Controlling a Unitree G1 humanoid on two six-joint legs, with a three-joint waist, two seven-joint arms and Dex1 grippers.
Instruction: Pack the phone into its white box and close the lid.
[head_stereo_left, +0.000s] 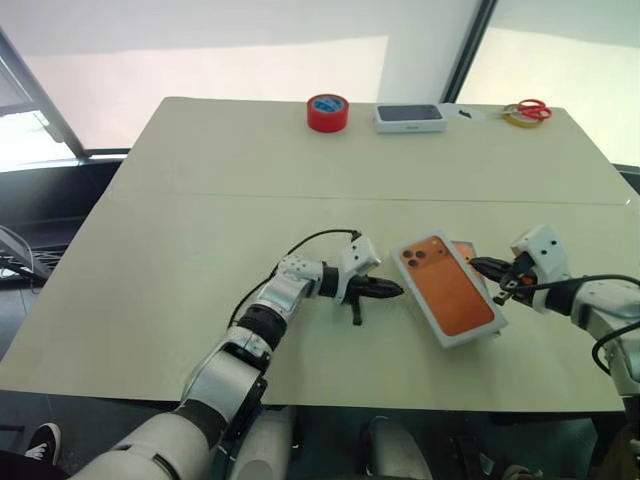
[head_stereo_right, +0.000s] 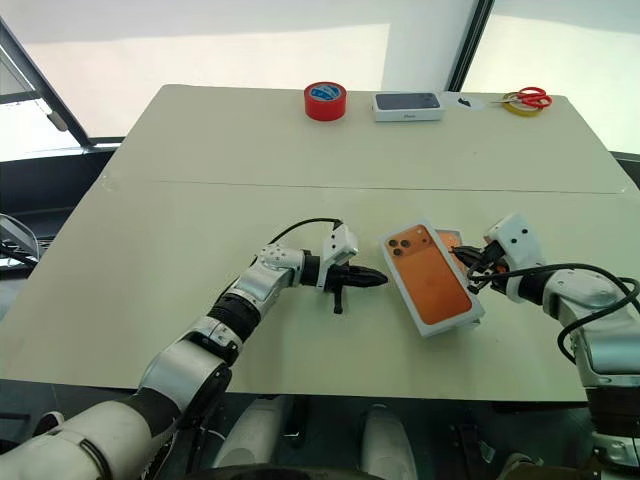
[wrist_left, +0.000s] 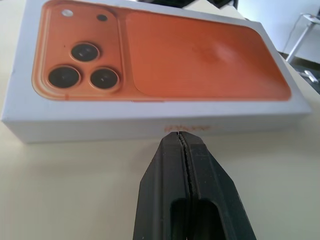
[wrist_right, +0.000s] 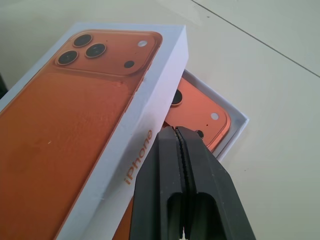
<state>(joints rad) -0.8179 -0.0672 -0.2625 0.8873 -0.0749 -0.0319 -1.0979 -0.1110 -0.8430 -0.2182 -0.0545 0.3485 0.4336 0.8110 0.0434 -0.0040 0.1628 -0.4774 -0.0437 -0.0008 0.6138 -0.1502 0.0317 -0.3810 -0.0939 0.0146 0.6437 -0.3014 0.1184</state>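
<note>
So the table (head_stereo_left: 200, 230) is mostly bare, and the action sits near its front edge. The lid (head_stereo_left: 450, 290), the one with the orange phone picture printed on top, is lying skewed over the white box (wrist_right: 239, 125), not seated square yet. The phone (wrist_right: 197, 117) is already down inside the box, one corner peeking out from under the lid. Left gripper (head_stereo_left: 385, 291) is pinched together, empty, tip just beside the lid's side wall. Right gripper (head_stereo_left: 490, 268) is also pinched together on the other side. I'd say packing's done and only squaring and pressing the lid down is left.
</note>
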